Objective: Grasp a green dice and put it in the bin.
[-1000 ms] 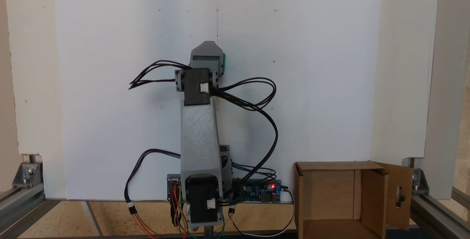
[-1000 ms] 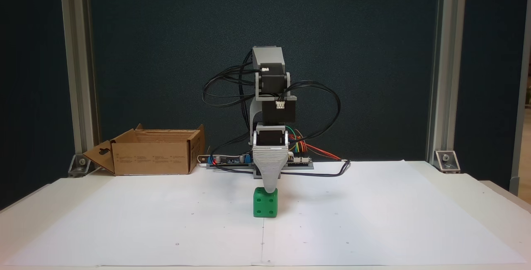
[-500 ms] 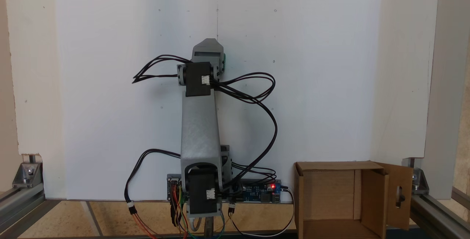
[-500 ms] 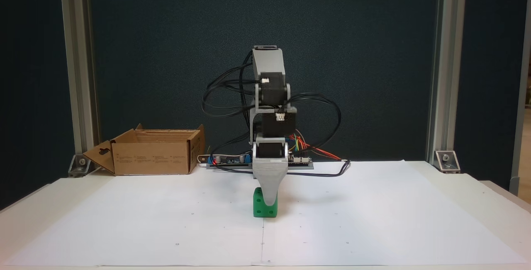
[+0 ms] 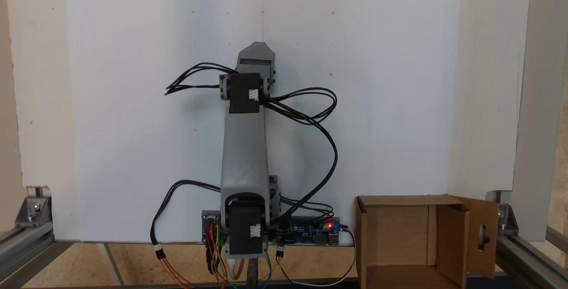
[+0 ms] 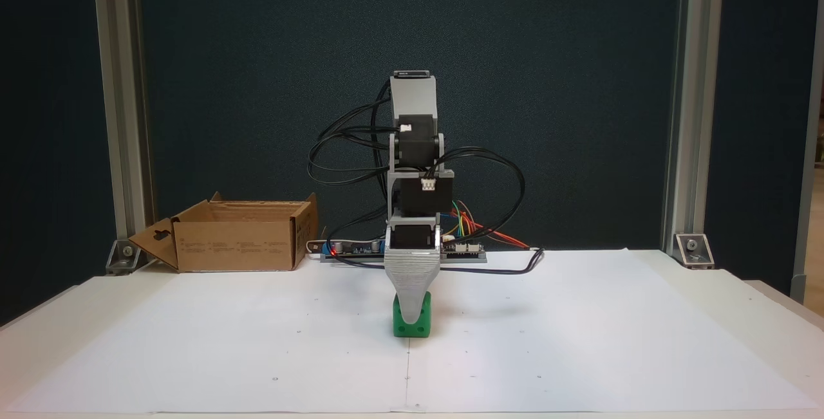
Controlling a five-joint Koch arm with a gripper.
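- White paper (image 6: 547, 342) covers my worktop, with a dark panel behind it in a fixed view.
- My gripper (image 6: 412, 306) points straight down over the middle of the paper, its grey tapered jaw facing the camera.
- That jaw overlaps the front face of the green dice (image 6: 412, 322), which sits on the paper just under the tip (the two jaws line up one behind the other, so I cannot tell whether they grip it).
- From above, the arm (image 5: 245, 147) covers the dice.
- Against a second ago, the jaw tip has dropped from the dice's top edge to well down its face, and the green sliver beside the gripper in the top-down view is gone.
- My bin (image 6: 238, 239) stands at the back left corner of the worktop, well apart from the dice.
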